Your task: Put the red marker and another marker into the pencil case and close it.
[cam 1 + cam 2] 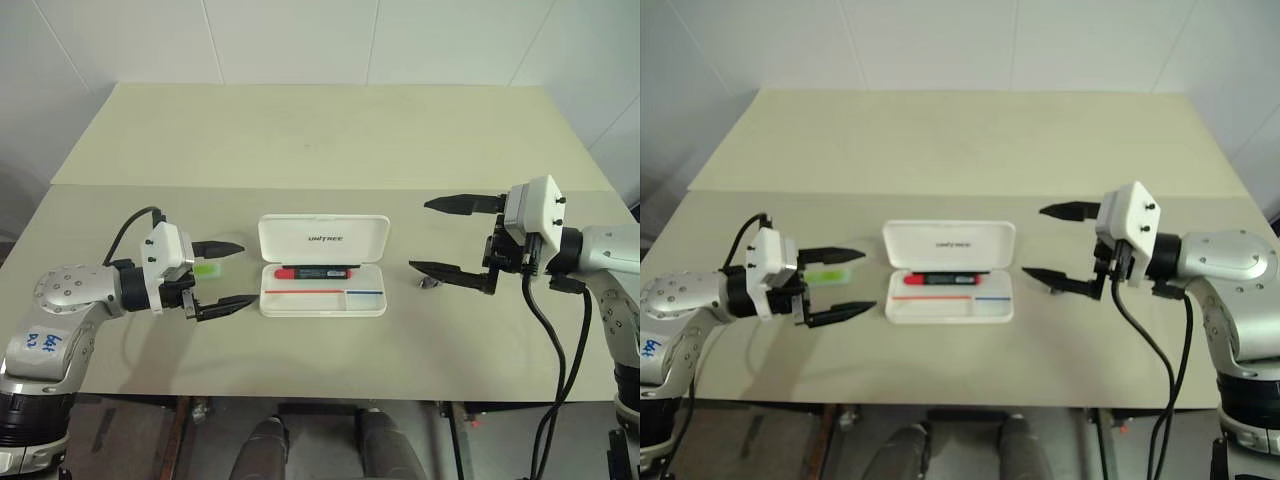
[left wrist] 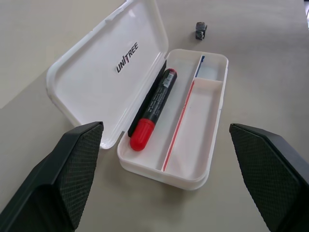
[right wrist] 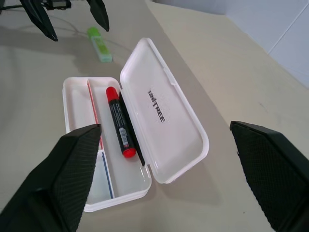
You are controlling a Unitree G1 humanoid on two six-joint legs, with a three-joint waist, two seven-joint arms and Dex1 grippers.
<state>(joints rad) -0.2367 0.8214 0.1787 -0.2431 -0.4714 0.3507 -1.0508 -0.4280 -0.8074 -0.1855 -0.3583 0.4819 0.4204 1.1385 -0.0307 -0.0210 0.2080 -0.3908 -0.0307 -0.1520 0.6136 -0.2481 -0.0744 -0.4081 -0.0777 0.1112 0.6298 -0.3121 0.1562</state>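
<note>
A pale table (image 1: 320,350) holds an open white case (image 1: 323,293) at its centre, lid laid back toward twelve o'clock. The red marker (image 1: 316,271) lies inside the tray, along the hinge side. At nine o'clock from the case, the left gripper (image 1: 222,278) hovers with jaws wide apart, holding nothing. The green marker (image 1: 207,269) lies on the table between its fingers. At three o'clock, the right gripper (image 1: 440,236) hangs with jaws wide apart, empty. A small dark object (image 1: 428,283) sits beneath it.
</note>
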